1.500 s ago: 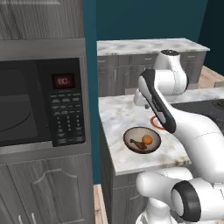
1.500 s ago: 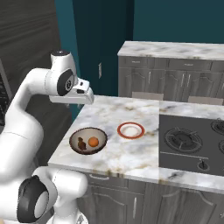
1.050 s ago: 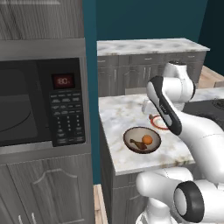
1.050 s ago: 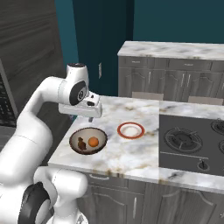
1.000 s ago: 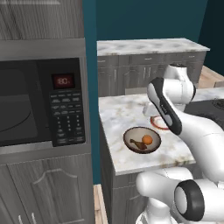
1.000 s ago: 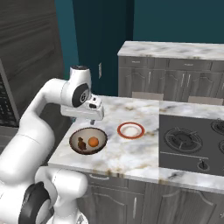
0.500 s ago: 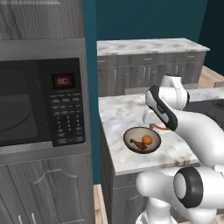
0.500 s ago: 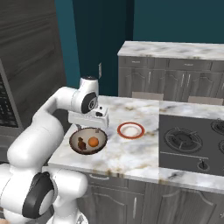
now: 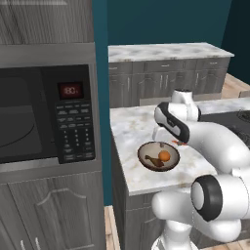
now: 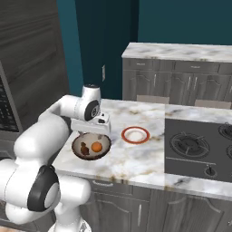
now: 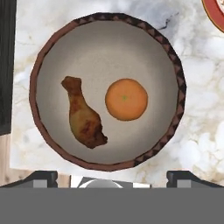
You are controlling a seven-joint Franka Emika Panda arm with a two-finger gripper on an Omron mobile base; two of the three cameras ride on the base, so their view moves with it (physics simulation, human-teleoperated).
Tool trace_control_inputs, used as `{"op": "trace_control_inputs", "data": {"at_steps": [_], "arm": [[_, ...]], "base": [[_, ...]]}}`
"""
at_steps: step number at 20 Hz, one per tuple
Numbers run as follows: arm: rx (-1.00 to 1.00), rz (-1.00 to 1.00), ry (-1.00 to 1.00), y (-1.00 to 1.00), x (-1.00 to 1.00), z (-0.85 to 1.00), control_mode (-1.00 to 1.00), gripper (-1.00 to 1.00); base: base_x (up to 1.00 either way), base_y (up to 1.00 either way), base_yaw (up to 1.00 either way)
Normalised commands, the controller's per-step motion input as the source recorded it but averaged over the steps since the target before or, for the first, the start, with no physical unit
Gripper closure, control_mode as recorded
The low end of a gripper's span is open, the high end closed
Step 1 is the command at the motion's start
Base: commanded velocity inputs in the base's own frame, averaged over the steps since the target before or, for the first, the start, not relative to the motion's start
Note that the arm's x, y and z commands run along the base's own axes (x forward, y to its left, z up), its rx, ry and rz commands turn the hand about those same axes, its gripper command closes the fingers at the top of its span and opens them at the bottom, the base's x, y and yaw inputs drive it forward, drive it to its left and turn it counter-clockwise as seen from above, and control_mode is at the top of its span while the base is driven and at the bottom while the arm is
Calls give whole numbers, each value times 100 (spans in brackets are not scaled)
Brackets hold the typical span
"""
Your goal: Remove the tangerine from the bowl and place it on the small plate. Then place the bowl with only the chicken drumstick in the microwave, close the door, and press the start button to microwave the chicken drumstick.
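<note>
Two items share the bowl (image 11: 107, 92): tangerine (image 11: 126, 99) beside chicken drumstick (image 11: 83, 113). Having swung down over the bowl, the tool (image 10: 92, 131) hangs spread wide, holding nothing, poised for the fruit.

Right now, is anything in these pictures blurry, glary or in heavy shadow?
Hand view: sharp, evenly lit; the tangerine and chicken drumstick lie crisp in the bowl, no glare. Left base view: the microwave window is dark, with a faint curved reflection. Right base view: soft overall, with the bowl partly under the gripper.
</note>
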Motion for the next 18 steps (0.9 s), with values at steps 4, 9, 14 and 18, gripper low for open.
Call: {"op": "trace_control_inputs", "data": {"at_steps": [4, 9, 14, 18], "arm": [[0, 2, 0, 0, 8, -22, -100, -100], [0, 2, 0, 3, 25, -40, -100, -100], [-6, 1, 0, 12, 28, -55, -100, -100], [-8, 0, 0, 5, 7, -29, -100, -100]], "base": [[0, 0, 0], [0, 0, 0], [0, 0, 0], [0, 0, 0]]}}
